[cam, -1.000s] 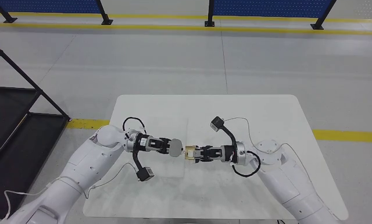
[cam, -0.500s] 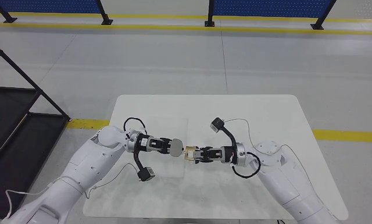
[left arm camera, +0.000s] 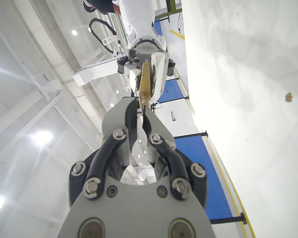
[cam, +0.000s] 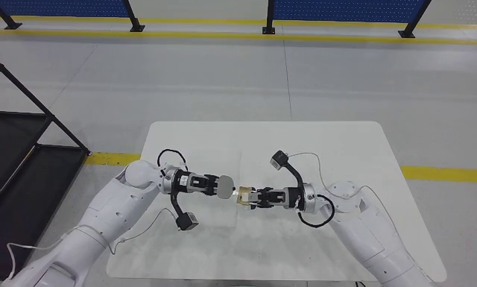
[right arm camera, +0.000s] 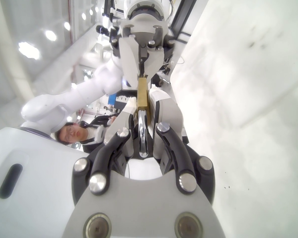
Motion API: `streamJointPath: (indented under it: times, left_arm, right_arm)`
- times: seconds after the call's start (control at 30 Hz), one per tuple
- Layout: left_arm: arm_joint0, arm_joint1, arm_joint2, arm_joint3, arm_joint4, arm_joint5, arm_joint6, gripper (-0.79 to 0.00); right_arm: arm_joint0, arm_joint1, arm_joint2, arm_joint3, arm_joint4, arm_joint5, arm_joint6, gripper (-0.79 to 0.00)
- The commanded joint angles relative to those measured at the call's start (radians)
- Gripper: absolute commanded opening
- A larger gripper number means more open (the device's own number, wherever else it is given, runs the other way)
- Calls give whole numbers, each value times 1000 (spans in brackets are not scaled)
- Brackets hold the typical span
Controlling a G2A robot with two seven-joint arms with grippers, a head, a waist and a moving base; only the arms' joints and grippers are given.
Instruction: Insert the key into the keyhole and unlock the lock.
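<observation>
Mid-air — lock [right arm camera: 142, 94] in right claw [right arm camera: 142, 103]; left claw [left arm camera: 138, 111] opening, letting go of key [left arm camera: 143, 105] at keyhole [left arm camera: 144, 95].

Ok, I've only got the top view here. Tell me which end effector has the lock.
Observer: The right end effector grips the lock by its brass body, with the shackle pointing back toward its own wrist.
Operator: Now report the key.
Observer: The left end effector is opening around the key, letting it go. The key's tip meets the keyhole in the lock's end face. I cannot tell how deep it sits.
</observation>
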Motion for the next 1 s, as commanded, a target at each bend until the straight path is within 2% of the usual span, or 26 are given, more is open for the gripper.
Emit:
streamJointPath:
  times: [0.0,0.13,0.2,0.3,0.37,0.43,0.5,0.53,0.87,0.9,0.97]
  left_arm:
    - [-2,1,-4,4,-1,-6,7,0]
    - [-5,10,-34,5,-15,-27,27,0]
    - [-2,17,-50,11,-43,-74,67,0]
    - [-19,26,-49,26,-53,-272,125,0]
    - [-37,27,-35,36,-101,-465,179,0]
    - [-56,28,-12,34,-116,-606,197,0]
    - [-68,29,14,14,-152,-706,197,0]
    - [-72,31,20,13,-161,-732,197,0]
    - [-72,31,20,13,-161,-732,197,0]
    - [-68,31,22,16,-165,-740,191,0]
    - [-62,33,36,4,-222,-819,144,0]
  right_arm:
    - [2,-1,-1,6,3,-2,0,-785]
    - [4,-2,-2,13,8,-9,-4,-785]
    - [4,-2,-2,17,10,-12,-5,-785]
    - [2,-3,-2,23,15,-18,-4,-785]
    - [2,-2,-1,28,16,-24,-4,-785]
    - [1,-2,1,31,21,-28,-6,-785]
    - [-1,-2,4,34,27,-32,-7,-785]
    - [-2,-2,4,37,29,-31,-8,-785]
    - [-2,-2,5,41,32,-28,-8,-785]
    - [-2,-2,5,41,32,-28,-8,-785]
    - [-2,-2,5,41,32,-28,-8,-785]
